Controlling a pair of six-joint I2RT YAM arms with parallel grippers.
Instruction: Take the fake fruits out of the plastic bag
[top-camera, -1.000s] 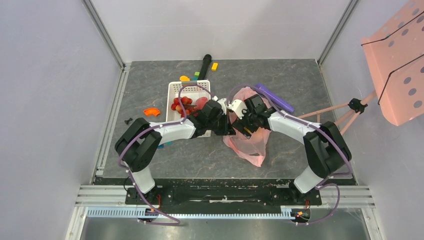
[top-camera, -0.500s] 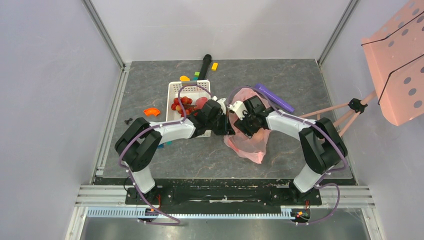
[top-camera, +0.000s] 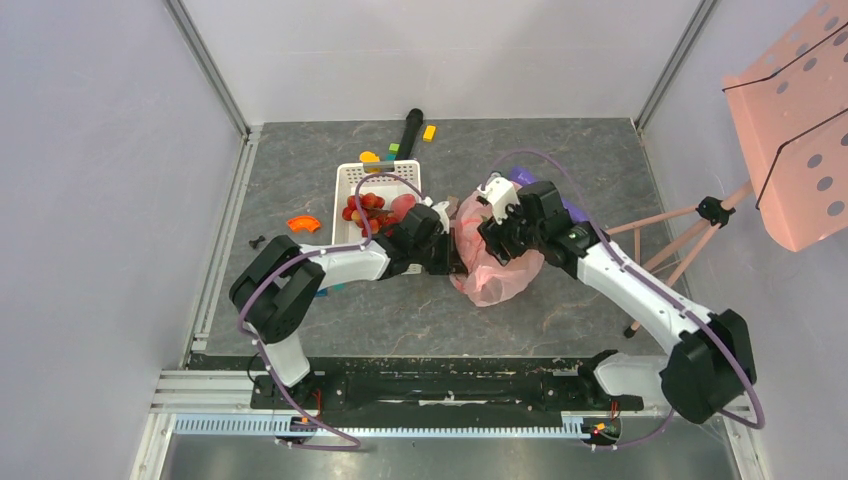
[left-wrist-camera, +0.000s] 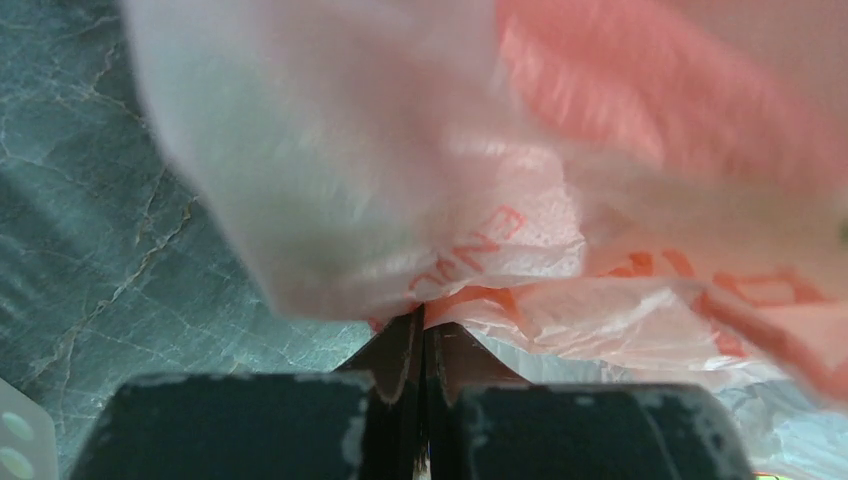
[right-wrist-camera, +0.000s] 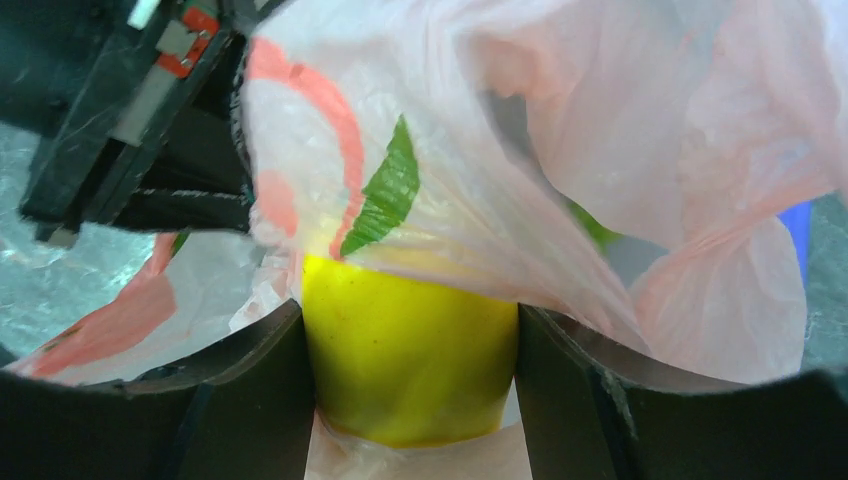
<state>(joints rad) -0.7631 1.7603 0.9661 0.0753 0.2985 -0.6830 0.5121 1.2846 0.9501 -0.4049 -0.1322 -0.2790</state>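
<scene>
Pink bag (top-camera: 492, 272) lies mid-table, just right of white basket (top-camera: 346, 186), long axis far-to-near. Left gripper (left-wrist-camera: 424, 340) is clamped on its left edge. Right gripper (right-wrist-camera: 410, 330) holds yellow fruit (right-wrist-camera: 405, 380) inside the bag.

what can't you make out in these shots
- Top view: contents of the translucent pink plastic bag, covered by the right claw and crinkled film.
- Right wrist view: green shape behind the film above the yellow fake fruit, unidentifiable.
- Left wrist view: red print on the bag, blurred, unreadable.
</scene>
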